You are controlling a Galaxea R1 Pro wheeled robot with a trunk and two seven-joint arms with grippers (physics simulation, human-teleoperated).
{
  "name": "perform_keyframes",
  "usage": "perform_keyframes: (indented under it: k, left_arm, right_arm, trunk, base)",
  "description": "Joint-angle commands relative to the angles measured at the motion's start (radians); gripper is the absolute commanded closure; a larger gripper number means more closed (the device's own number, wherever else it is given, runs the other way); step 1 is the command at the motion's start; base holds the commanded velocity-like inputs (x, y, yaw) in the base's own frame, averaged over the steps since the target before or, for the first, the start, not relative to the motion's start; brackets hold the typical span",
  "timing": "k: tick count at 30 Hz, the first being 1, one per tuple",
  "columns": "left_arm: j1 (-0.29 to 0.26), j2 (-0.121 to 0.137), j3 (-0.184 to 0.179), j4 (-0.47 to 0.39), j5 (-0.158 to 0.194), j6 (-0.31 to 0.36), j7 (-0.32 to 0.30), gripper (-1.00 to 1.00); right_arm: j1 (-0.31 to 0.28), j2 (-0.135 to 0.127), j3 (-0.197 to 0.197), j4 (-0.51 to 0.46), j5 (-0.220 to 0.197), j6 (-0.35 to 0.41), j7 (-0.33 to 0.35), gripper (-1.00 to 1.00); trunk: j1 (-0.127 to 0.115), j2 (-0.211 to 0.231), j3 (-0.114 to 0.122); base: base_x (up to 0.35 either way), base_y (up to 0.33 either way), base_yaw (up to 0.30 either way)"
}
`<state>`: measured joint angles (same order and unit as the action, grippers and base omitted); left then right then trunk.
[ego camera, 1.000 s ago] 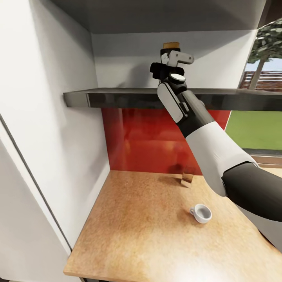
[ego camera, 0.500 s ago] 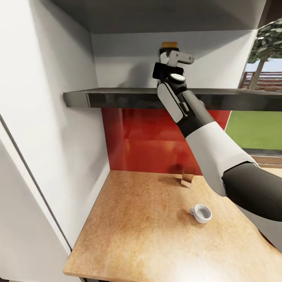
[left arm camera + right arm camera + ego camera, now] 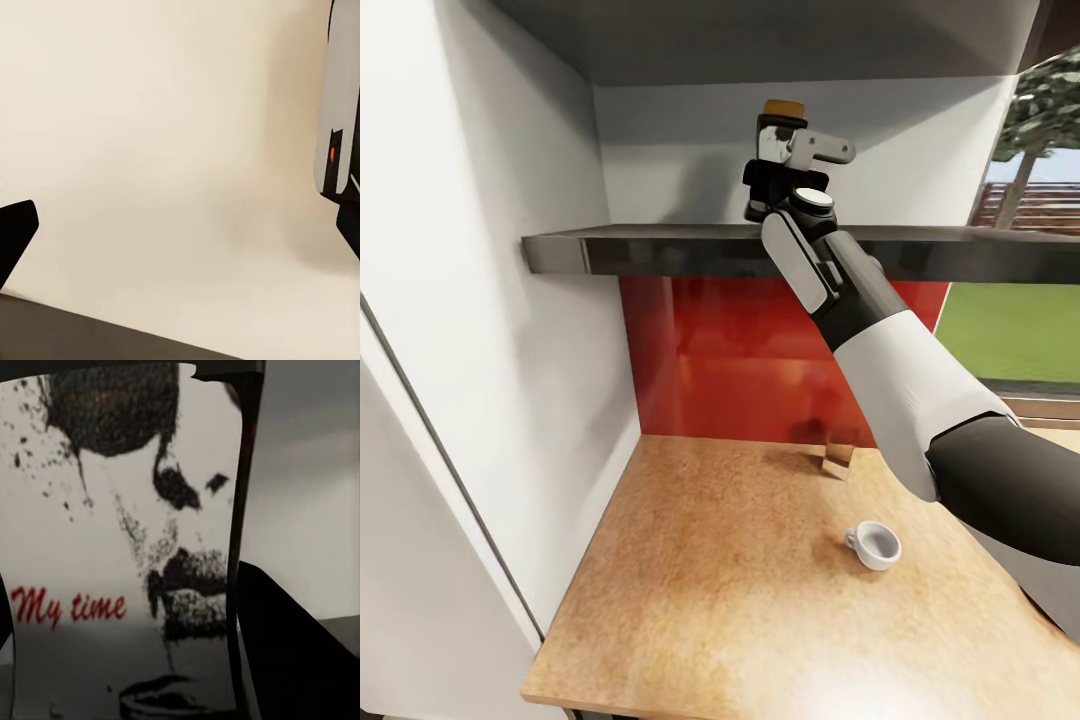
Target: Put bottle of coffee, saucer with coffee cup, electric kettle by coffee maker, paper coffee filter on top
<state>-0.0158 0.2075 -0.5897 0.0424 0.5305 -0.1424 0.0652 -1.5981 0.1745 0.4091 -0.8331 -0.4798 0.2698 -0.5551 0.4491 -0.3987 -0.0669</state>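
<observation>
My right arm reaches up over the dark grey kitchen shelf. Its gripper is shut on the bottle of coffee, a dark jar with a yellow-gold lid. The right wrist view shows the bottle's white label reading "My time" very close, with a dark finger beside it. A small white coffee cup stands alone on the kitchen countertop below. In the left wrist view my left gripper looks open over a plain beige surface, one dark fingertip at each side edge of the picture.
A red backsplash runs under the shelf. A white wall closes the left side of the counter. A small shiny upright piece stands near the backsplash behind the cup. A second shelf slab hangs above.
My right gripper has shifted a little left and up with the bottle of coffee in it. The cup and the camera have not moved.
</observation>
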Motion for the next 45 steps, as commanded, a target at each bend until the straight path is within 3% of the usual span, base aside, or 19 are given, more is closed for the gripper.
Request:
perform_keyframes:
  k: [1, 19, 26, 45]
  left_arm:
    - [-0.001, 0.000, -0.008, 0.002, 0.006, -0.005, 0.001, -1.00]
    - [-0.001, 0.000, -0.009, 0.002, 0.003, -0.005, 0.001, -1.00]
    - [-0.001, 0.000, -0.007, 0.003, 0.003, -0.003, 0.001, -1.00]
    - [-0.001, 0.000, -0.009, 0.002, 0.003, -0.003, -0.001, -1.00]
  right_arm:
    - [-0.001, 0.000, 0.002, 0.043, -0.008, 0.007, -0.008, 1.00]
    - [-0.001, 0.000, -0.002, 0.042, -0.008, 0.032, -0.006, 1.00]
    - [-0.001, 0.000, -0.004, 0.026, -0.010, 0.096, -0.008, 1.00]
    - [-0.001, 0.000, -0.002, -0.016, -0.009, 0.100, -0.008, 1.00]
  trunk:
    - [0.001, -0.001, -0.003]
    - [0.001, -0.001, -0.003]
    - [0.001, -0.001, -0.003]
    - [0.001, -0.001, -0.002]
  base:
    - [0.000, 0.000, 0.000]
    - [-0.001, -0.018, 0.000]
    - [-0.105, -0.229, 0.000]
    - [-0.077, -0.262, -0.002]
